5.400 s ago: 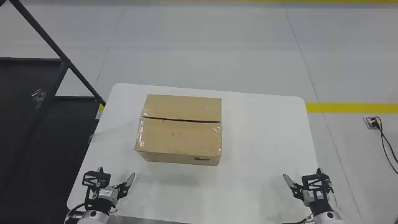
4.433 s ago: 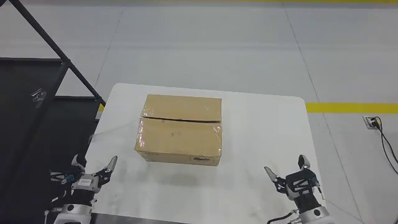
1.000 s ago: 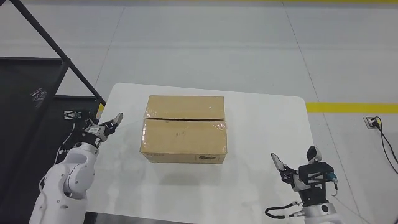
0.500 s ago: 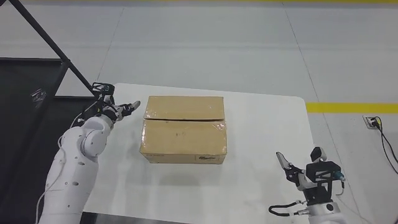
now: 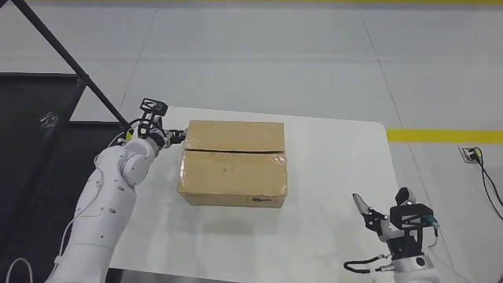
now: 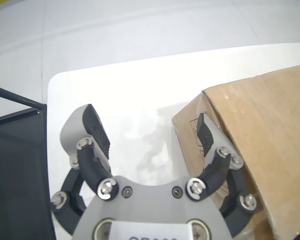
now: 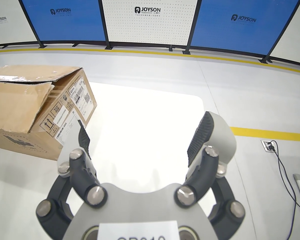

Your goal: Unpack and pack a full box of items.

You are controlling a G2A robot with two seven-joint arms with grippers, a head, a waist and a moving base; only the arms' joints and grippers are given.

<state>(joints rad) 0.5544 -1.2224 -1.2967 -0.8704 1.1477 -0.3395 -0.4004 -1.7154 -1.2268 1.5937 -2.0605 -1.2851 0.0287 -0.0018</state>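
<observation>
Left hand (image 6: 145,119), spread, sits between the box (image 6: 265,126) and a black frame (image 6: 17,97).

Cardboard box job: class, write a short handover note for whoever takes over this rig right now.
Left claw: open, empty, at the far left end of the brown cardboard box, one finger close against its side.
Right claw: open, empty, over the near right corner of the white table, apart from the box.
Done: nothing unpacked; top flaps down.
Left: open flaps, unpack, repack.
</observation>
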